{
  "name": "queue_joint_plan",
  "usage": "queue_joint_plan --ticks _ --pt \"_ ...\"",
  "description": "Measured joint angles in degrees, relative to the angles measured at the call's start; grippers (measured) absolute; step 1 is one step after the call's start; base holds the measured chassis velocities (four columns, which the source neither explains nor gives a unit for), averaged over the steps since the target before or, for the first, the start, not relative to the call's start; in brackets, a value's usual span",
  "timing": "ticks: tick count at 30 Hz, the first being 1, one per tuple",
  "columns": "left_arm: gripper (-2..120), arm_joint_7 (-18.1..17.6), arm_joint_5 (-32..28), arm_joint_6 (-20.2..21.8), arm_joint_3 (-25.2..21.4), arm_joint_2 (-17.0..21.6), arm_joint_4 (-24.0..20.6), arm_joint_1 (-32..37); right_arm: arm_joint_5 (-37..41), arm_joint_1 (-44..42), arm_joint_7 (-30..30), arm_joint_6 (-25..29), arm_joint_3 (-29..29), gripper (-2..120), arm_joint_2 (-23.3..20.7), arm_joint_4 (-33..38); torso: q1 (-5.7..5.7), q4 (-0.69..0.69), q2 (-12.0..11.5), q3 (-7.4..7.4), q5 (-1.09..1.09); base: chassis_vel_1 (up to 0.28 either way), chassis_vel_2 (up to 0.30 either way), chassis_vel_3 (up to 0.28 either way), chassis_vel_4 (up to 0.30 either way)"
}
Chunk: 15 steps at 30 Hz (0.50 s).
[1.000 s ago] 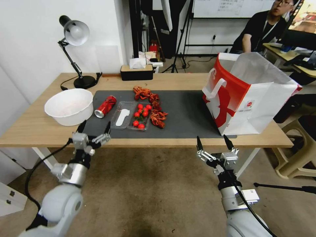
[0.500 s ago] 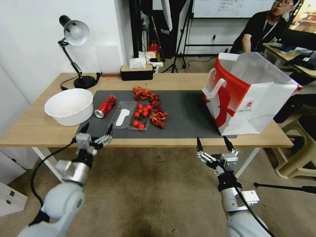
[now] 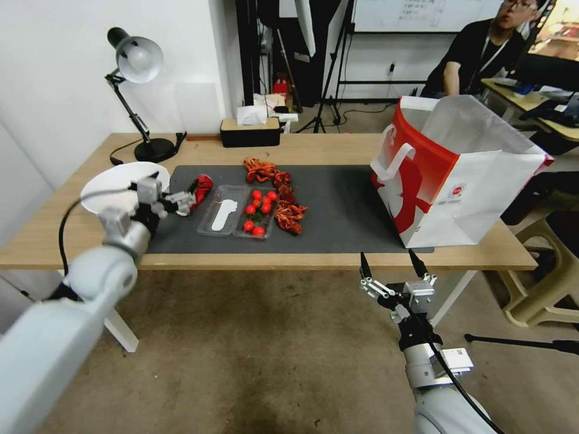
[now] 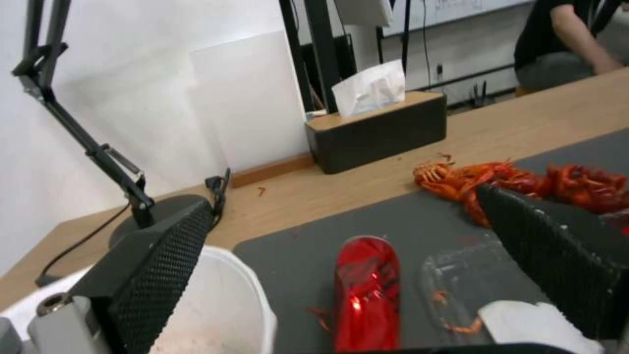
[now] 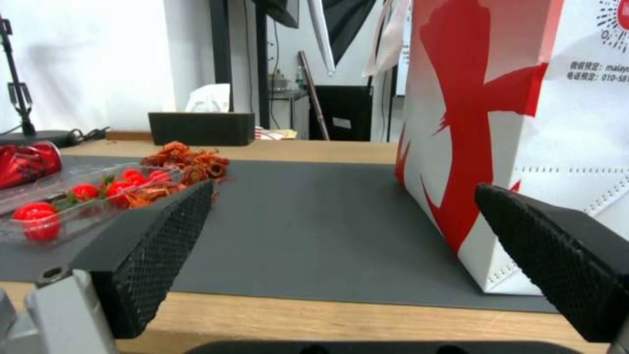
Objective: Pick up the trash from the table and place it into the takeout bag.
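Right claw: the right claw [image 3: 391, 265] is held above table height just in front of the near edge, fingers spread and empty, facing the white-and-red takeout bag [image 3: 464, 181] that stands at the table's right end.

Left claw: the left claw [image 3: 172, 191] is raised over the table's left end, above the near-left corner of the dark grey mat [image 3: 344, 211], fingers apart with nothing between them.

Key relation: in the left wrist view the red drink can [image 4: 367, 290] lies on its side directly ahead of the open left claw [image 4: 341, 255], framed between the two black pads, not yet touched. Its long axis runs from near edge to far edge, roughly in line with the claw's approach, so the fingers would close across its round body.

Nearer arm: the left, by a wide margin; the right claw is well apart from the can.

Neighbours: a white bowl [image 3: 111, 181] sits just left of the can, a clear plastic tray [image 3: 223, 211] with a white scrap just right of it; both crowd the finger paths.

Farther along: cherry tomatoes [image 3: 258, 211] in a second clear tray, then red crayfish shells [image 3: 274, 184] toward mid-mat.

Far edge: a tissue box [image 3: 250, 131] and a desk lamp [image 3: 137, 90].
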Motion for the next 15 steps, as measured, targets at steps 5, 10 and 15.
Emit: queue_joint_plan --ticks 5,10,15 --pt "100 2.6 -1.9 4.1 4.9 2.1 3.5 -7.3 0.0 0.0 0.0 0.0 0.0 100 0.0 -0.2 0.00 0.00 0.0 0.00 0.02 0.000 0.000 0.000 0.000" --pt "100 5.2 -2.5 12.8 10.9 2.0 5.7 -14.0 0.0 0.2 0.1 0.0 0.1 100 -0.1 -0.6 0.00 0.00 0.0 0.00 0.01 0.000 0.000 0.000 0.000" --pt "100 7.4 -1.3 19.3 16.5 0.4 9.7 -20.5 -0.2 0.3 0.1 0.1 0.2 100 -0.2 -0.8 0.00 -0.01 0.0 0.00 0.00 0.000 0.000 0.000 0.000"
